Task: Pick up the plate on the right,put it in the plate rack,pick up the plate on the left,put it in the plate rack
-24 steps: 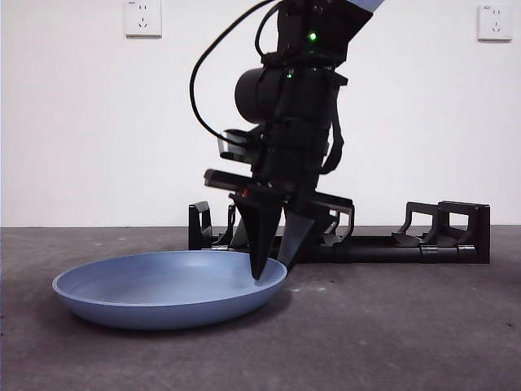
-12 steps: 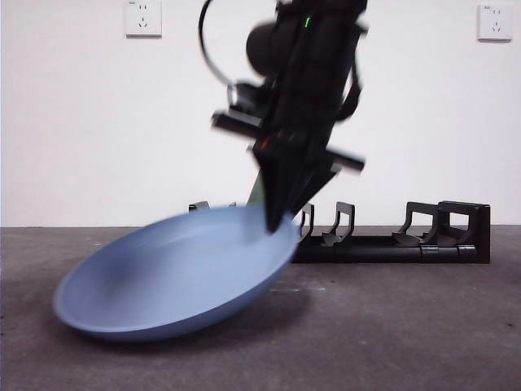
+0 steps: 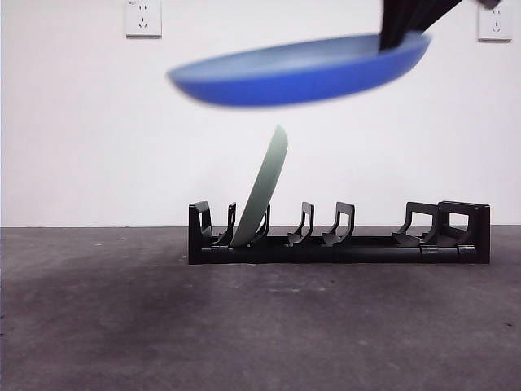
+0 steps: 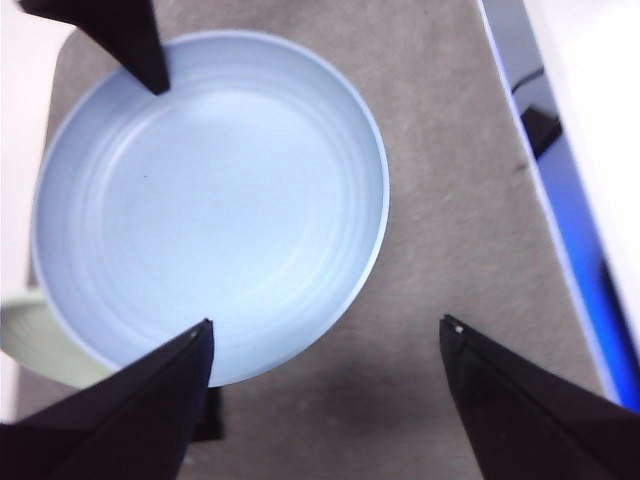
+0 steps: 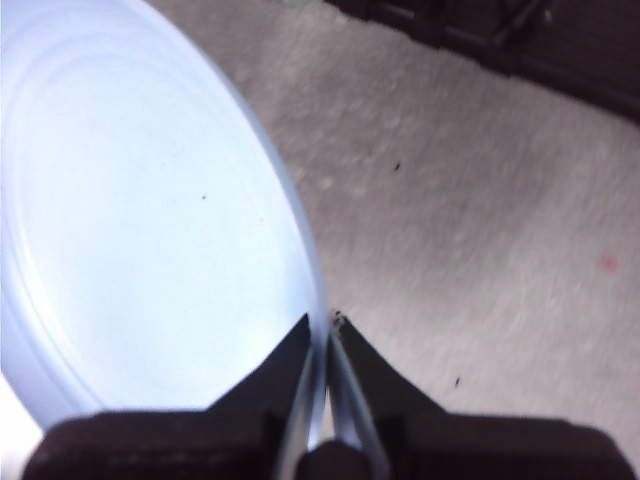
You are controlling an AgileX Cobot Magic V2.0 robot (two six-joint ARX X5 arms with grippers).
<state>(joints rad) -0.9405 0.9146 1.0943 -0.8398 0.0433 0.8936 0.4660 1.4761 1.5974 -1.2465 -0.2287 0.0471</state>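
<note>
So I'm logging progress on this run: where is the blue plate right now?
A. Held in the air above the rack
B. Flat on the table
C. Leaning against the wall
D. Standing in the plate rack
A: the right end effector pinches the blue plate by its rim, high above the plate rack.

In the front view we see the blue plate [image 3: 297, 72] smeared by motion, its left rim soft. The right end effector [image 3: 404, 28] gripping it is cut by the top edge; only dark fingers show, and the arm above is out of frame. The pale green plate [image 3: 262, 189] hides part of the plate rack [image 3: 339, 240] dividers behind it.

In the left wrist view, the left end effector [image 4: 325, 345] is cropped at the bottom, and the green plate shows only as a sliver at the side edge.

In the right wrist view the worktop [image 5: 470, 210] and the rack at the far edge are blurred, and the plate runs past the frame.
</note>
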